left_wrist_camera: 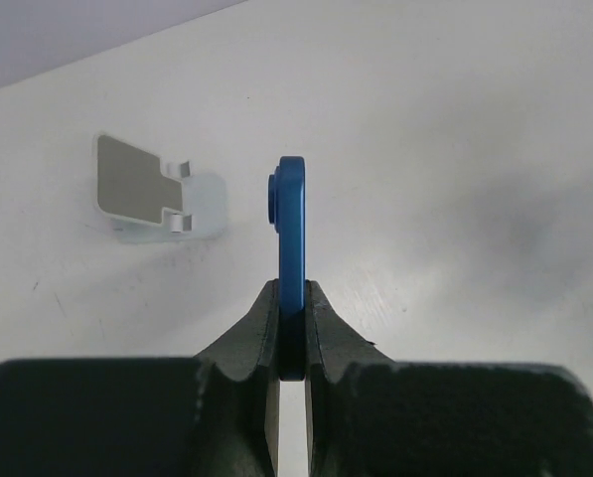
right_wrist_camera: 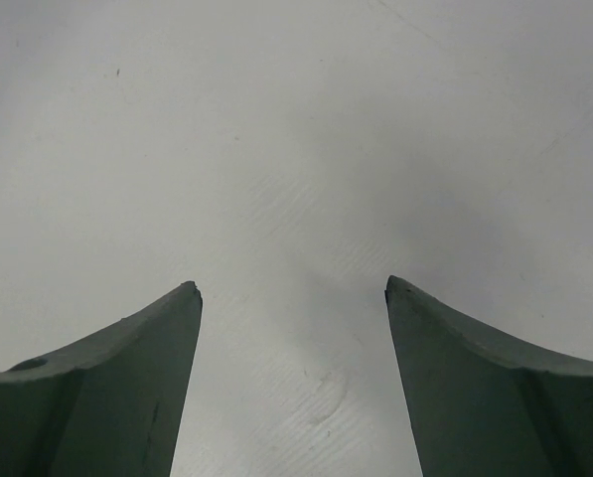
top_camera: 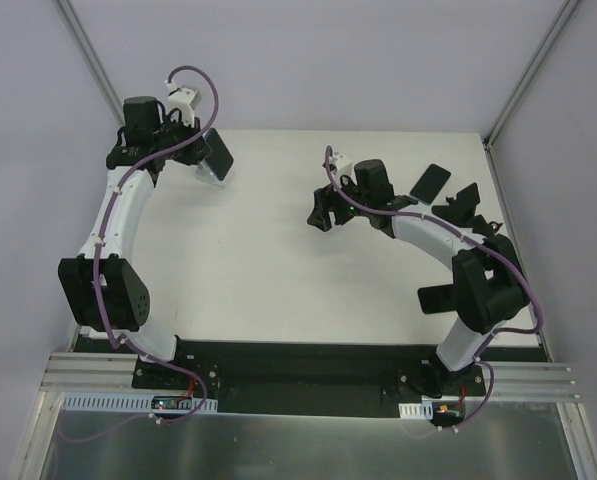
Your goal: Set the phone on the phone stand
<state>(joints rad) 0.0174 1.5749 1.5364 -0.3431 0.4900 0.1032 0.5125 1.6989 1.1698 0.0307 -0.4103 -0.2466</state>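
Shining soft and even from overhead, washing the white table (top_camera: 278, 260) bright in the top view, casting only faint, diffuse shadows. Laying a pale shadow beside the stand (left_wrist_camera: 137, 184), softening the near left fingers (left_wrist_camera: 248, 338), rendering the blue phone (left_wrist_camera: 292, 229) sharp. Dimming to grey in the right wrist view, smudging a vague shadow ahead of the right fingers (right_wrist_camera: 127, 378).
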